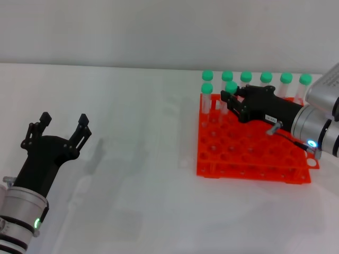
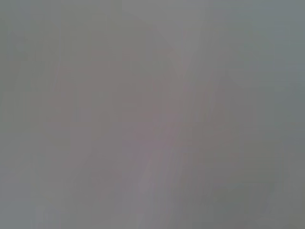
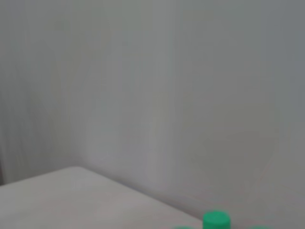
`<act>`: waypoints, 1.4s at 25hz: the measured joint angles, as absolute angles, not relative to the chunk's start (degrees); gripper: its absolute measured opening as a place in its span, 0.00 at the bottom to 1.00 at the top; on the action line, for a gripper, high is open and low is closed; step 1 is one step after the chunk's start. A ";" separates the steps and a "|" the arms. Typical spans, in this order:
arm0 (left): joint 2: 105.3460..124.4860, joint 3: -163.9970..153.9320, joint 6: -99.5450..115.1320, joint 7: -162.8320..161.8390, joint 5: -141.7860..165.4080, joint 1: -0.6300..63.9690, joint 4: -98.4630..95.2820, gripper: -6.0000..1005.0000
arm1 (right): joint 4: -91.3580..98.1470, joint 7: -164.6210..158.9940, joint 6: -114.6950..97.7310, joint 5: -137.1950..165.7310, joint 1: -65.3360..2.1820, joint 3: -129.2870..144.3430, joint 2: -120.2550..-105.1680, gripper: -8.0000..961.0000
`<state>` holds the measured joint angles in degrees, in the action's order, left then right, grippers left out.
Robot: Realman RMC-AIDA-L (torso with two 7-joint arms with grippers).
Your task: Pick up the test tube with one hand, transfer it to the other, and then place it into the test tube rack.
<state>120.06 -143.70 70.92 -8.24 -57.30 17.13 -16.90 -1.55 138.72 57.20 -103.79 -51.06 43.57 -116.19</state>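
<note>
The left gripper (image 1: pixel 62 124), a matte black mechanism on a silver-white wrist with a small green light, hung low over the near left part of the smooth white desk (image 1: pixel 137 201), its two black fingers (image 1: pixel 83 125) spread wide apart and holding nothing. A broad bare stretch of desk lay between it and the rack, with the pale wall behind.

To the right stood the bright orange plastic test tube rack (image 1: pixel 249 153), square and two-tiered, its top pierced by a grid of round holes, sitting well in from the desk's near edge. A row of clear slender tubes with green screw caps (image 1: pixel 266 78) stood upright along its far side, another at the far left corner.

The right gripper (image 1: pixel 230 98), long-bodied and black on a silver wrist, reached in over the rack from the right, its fingers closed around the test tube (image 1: pixel 231 88) just below its green cap. That tube stood upright over the rack's far left holes, close beside its neighbours.
</note>
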 joint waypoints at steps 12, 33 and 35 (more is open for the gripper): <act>120.06 -143.76 70.93 -8.26 -57.23 17.14 -17.03 0.88 | -1.60 135.02 57.59 -103.51 -50.14 43.70 -116.19 0.23; 119.88 -143.09 71.32 -8.26 -61.15 16.63 -16.70 0.88 | 8.25 148.40 69.87 -124.02 -22.15 42.97 -115.50 0.81; 119.88 -143.20 71.45 -8.26 -61.13 16.48 -16.70 0.88 | 8.07 152.88 67.78 -127.13 -21.79 42.98 -115.50 0.83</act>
